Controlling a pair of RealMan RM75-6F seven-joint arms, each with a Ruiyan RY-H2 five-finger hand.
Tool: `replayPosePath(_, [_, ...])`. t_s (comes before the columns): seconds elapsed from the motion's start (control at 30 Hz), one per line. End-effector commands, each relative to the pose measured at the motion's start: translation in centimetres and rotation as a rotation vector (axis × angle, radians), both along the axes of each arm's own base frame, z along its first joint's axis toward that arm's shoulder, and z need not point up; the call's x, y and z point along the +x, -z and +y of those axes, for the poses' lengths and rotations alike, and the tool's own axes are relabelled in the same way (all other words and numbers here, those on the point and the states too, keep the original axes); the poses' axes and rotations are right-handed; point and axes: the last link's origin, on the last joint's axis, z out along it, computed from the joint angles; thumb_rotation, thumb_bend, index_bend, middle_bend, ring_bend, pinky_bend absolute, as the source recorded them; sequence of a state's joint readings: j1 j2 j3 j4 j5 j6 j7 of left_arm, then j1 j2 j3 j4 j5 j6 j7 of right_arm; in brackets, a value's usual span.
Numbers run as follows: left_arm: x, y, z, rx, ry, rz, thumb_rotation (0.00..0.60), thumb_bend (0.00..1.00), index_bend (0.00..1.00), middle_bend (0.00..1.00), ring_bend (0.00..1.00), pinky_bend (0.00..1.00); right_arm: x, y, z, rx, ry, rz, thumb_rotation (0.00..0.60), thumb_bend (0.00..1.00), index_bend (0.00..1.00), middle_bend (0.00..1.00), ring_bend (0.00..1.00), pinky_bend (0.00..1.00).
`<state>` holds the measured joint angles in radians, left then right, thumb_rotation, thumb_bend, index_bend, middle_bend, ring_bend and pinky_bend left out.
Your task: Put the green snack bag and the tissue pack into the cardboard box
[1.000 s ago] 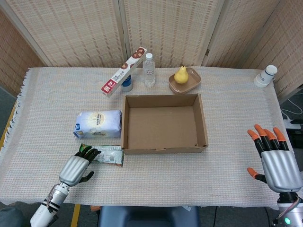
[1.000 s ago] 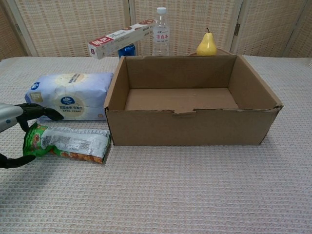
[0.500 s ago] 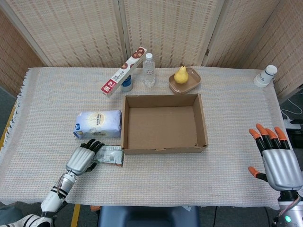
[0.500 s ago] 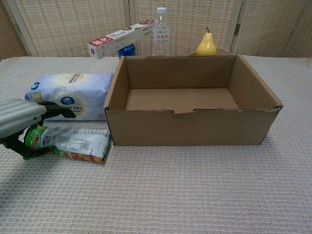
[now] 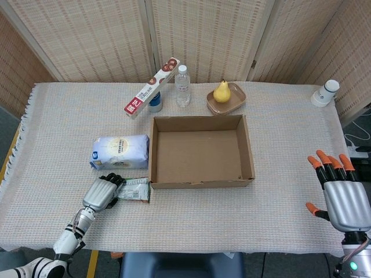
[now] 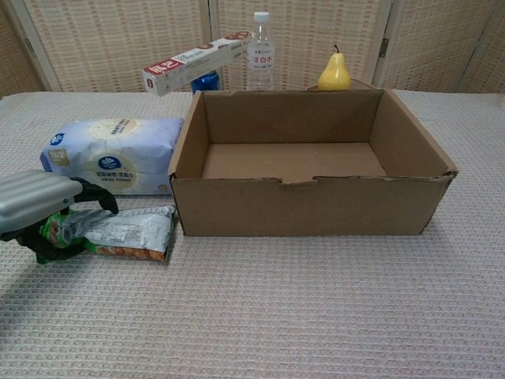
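Note:
The green snack bag [image 5: 134,190] [image 6: 118,230] lies flat on the cloth by the near-left corner of the cardboard box [image 5: 249,150] [image 6: 316,207], which is open-topped with nothing in it. My left hand [image 5: 101,193] [image 6: 35,201] holds the bag's left end, fingers curled over the top and thumb under it. Just behind the bag, the pale blue tissue pack [image 5: 120,151] [image 6: 114,154] lies against the box's left wall. At the table's near right edge my right hand [image 5: 342,194] is raised with fingers spread and holds nothing; the chest view does not show it.
Behind the box are a long wrap carton [image 5: 152,87] [image 6: 197,61] propped on a blue can [image 5: 155,103], a water bottle [image 5: 182,86] [image 6: 260,51] and a pear [image 5: 222,91] [image 6: 334,71] on a dish. A white jar [image 5: 324,92] stands far right.
My left hand has slid forward onto the snack bag's left end and its fingers have closed around it. The right hand has barely moved.

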<state>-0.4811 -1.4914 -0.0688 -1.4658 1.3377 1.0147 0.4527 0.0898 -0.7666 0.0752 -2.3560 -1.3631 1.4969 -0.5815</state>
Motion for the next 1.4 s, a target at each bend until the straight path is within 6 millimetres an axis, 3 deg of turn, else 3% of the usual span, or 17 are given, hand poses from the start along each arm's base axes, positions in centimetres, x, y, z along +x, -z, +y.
replayPosePath(0.03, [-0.2,0.2,0.0,0.007,0.019,0.013,0.6,0.34,0.41,0.38,0.31,0.51,0.0,-0.1,0.0,-0.001,0.001,-0.002,0.6,0.01,0.12,0.04,0.0,0.0])
replayPosePath(0.27, [-0.6,0.6,-0.2,0.056,0.08,0.039,0.6,0.4,0.69,0.7,0.6,0.74,0.0,-0.2,0.0,-0.001,0.002,-0.01,0.6,0.02,0.12,0.04,0.0,0.0])
replayPosePath(0.37, [-0.8,0.4,-0.3,0.066,0.087,0.042,0.6,0.43,0.75,0.78,0.68,0.79,-0.1,-0.2,0.0,-0.002,0.003,-0.013,0.6,0.02,0.12,0.04,0.0,0.0])
replayPosePath(0.63, [-0.3,-2.0,-0.7,0.09,0.079,0.03,0.6,0.45,0.77,0.84,0.73,0.83,-0.1,-0.5,-0.1,-0.007,0.003,-0.019,0.6,0.02,0.12,0.04,0.0,0.0])
replayPosePath(0.87, [1.2,-6.4,-1.2,0.14,0.089,0.033,0.6,0.46,0.77,0.84,0.73,0.83,-0.1,-0.4,0.0,-0.002,0.003,-0.021,0.6,0.02,0.12,0.04,0.0,0.0])
replayPosePath(1.13, [6.4,-11.6,1.4,0.211,0.194,0.045,0.6,0.46,0.78,0.85,0.73,0.83,-0.1,-0.3,-0.1,0.002,0.005,-0.02,0.6,0.02,0.12,0.04,0.0,0.0])
replayPosePath(1.27, [10.3,-12.3,3.6,0.231,0.286,0.06,0.6,0.46,0.78,0.85,0.73,0.83,-0.2,-0.3,-0.2,0.0,0.011,-0.018,0.6,0.02,0.12,0.04,0.0,0.0])
replayPosePath(1.4, [14.3,-11.5,5.9,0.235,0.342,0.045,0.6,0.46,0.78,0.85,0.73,0.83,-0.2,-0.2,-0.3,0.0,0.017,-0.016,0.6,0.02,0.12,0.04,0.0,0.0])
